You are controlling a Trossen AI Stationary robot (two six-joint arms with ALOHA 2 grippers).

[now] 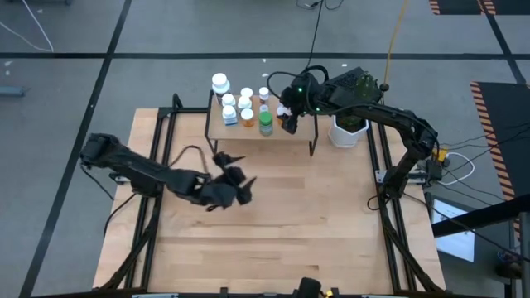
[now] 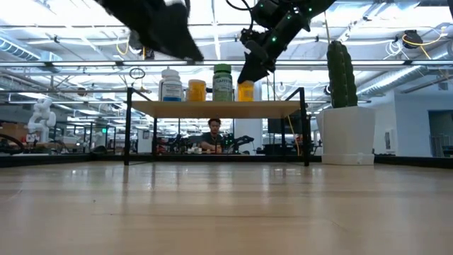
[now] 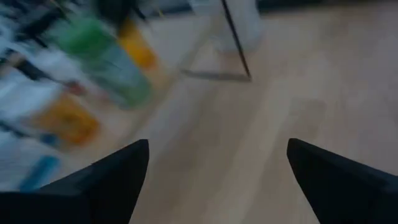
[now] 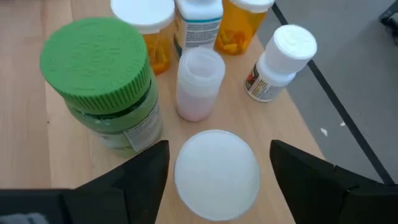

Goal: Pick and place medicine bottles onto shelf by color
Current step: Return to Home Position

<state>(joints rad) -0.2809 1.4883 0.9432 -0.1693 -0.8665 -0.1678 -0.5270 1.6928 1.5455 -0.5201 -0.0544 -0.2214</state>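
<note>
Right claw (image 4: pixel 219 149) spread above shelf (image 2: pixel 212 108); person (image 2: pixel 213 134) beyond.

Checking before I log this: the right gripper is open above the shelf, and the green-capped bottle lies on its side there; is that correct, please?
Not quite: the green-capped bottle stands upright on the shelf, not on its side, as the low view shows. The right gripper is indeed open above the shelf.

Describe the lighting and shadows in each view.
Low view: ceiling lights backlight the left gripper into a dark silhouette. High view: even light, no glare on the table. Right wrist view: soft, even light on the green bottle.
</note>
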